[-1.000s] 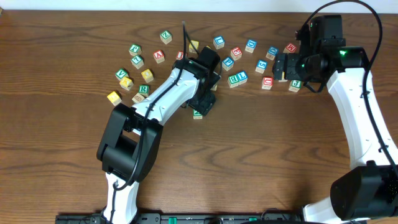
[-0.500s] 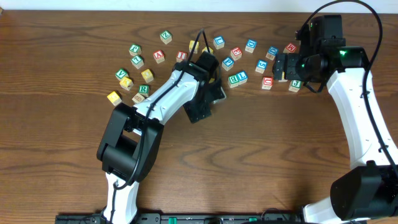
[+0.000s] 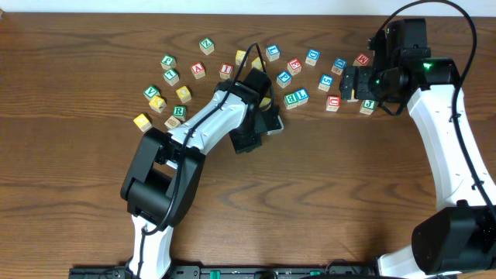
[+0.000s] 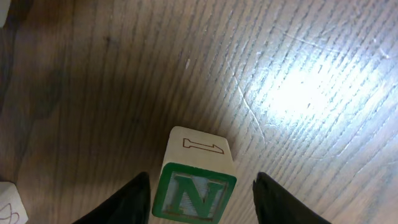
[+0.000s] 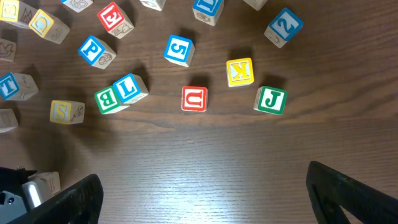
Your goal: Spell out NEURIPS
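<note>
The green-framed N cube [image 4: 194, 196] rests on the wood between the fingers of my left gripper [image 4: 201, 177]. Its left finger is almost against the cube; a narrow gap shows at the right finger. From overhead the left gripper [image 3: 249, 139] hides this cube. My right gripper [image 5: 214, 193] hangs open over bare wood, with nothing between its fingers. Ahead of it lie the red U [image 5: 194, 98], the blue P [image 5: 93, 50], the red E [image 5: 112, 15] and a yellow S [image 5: 65, 111]. The green R [image 3: 178, 111] and a red I [image 3: 225, 70] sit to the left.
Other cubes lie scattered along the far half of the table: green J [image 5: 270, 99], yellow K [image 5: 240, 71], blue 5 [image 5: 178, 50], green B [image 5: 107, 99] touching blue L [image 5: 129, 87], and a yellow cube [image 3: 142, 121] at far left.
My left gripper shifted slightly toward the near edge and turned over the green N cube, covering it from overhead, and its jaws narrowed. The right arm stayed still.
</note>
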You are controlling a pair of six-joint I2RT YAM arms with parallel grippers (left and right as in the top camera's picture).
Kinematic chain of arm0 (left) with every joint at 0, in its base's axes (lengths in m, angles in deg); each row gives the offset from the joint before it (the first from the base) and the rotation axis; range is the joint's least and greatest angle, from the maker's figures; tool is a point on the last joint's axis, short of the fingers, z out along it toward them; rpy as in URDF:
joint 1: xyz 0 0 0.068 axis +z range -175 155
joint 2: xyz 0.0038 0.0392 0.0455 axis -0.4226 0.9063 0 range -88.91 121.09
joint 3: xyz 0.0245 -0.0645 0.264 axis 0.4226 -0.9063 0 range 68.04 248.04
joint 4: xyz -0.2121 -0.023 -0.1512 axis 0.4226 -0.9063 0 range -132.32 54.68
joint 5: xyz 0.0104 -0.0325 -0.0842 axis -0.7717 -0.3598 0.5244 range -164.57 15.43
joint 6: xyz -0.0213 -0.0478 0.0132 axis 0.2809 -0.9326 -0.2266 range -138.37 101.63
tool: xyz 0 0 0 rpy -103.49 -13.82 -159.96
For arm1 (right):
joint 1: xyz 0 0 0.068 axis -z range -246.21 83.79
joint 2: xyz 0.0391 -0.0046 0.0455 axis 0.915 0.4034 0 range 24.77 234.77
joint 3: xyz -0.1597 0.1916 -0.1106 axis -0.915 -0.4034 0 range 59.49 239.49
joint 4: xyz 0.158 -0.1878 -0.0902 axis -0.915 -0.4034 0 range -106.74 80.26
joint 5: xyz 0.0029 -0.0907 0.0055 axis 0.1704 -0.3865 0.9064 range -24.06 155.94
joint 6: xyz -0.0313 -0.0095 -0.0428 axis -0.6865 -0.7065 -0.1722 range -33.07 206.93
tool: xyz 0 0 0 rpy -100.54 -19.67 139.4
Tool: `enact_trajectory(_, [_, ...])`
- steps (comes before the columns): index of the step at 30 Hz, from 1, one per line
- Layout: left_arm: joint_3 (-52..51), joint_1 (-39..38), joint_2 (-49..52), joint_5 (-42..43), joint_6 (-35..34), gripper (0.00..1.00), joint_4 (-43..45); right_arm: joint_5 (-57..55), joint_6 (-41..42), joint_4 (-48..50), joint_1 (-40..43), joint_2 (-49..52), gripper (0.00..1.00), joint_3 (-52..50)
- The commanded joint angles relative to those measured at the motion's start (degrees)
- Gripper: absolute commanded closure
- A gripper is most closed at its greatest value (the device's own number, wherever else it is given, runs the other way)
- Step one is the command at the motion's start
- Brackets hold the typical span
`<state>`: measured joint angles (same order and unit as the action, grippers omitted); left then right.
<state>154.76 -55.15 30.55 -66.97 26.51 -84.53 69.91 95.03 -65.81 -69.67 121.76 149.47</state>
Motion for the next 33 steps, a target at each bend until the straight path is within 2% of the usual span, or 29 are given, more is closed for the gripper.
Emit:
enact_trajectory(1, [-0.42, 0.24, -0.92, 0.79, 0.28, 0.52, -0.15, -0.61, 0.44, -0.09, -0.28, -0.11, 0.01, 1.03])
enact_trajectory(4, [-0.42, 0.24, -0.92, 0.79, 0.02, 0.63, -0.17, -0.61, 0.44, -0.09, -0.28, -0.11, 0.01, 1.03])
enact_trajectory(5, [-0.42, 0.24, -0.92, 0.79, -0.70, 0.64, -0.15, -0.61, 0.44, -0.09, -0.28, -0.11, 0.01, 1.03])
enact_trajectory(13, [-0.42, 0.22, -0.92, 0.81, -5.66, 0.64, -0.13, -0.61, 0.44, -0.09, -0.28, -0.11, 0.01, 1.03])
enact_trajectory(18, [-0.42, 0.24, -0.92, 0.79, -11.43, 0.64, -0.13, -0.61, 0.44, -0.09, -0.28, -0.11, 0.01, 1.03])
enact_trajectory(24, [-0.42, 0.22, -0.92, 0.81, -24.59, 0.64, 0.20, -0.61, 0.44, -0.09, -0.28, -0.11, 0.01, 1.03])
enact_trajectory(33, [-0.42, 0.24, -0.92, 0.79, -53.99, 0.64, 4.20, -0.61, 0.44, -0.09, -0.28, -0.11, 0.01, 1.03])
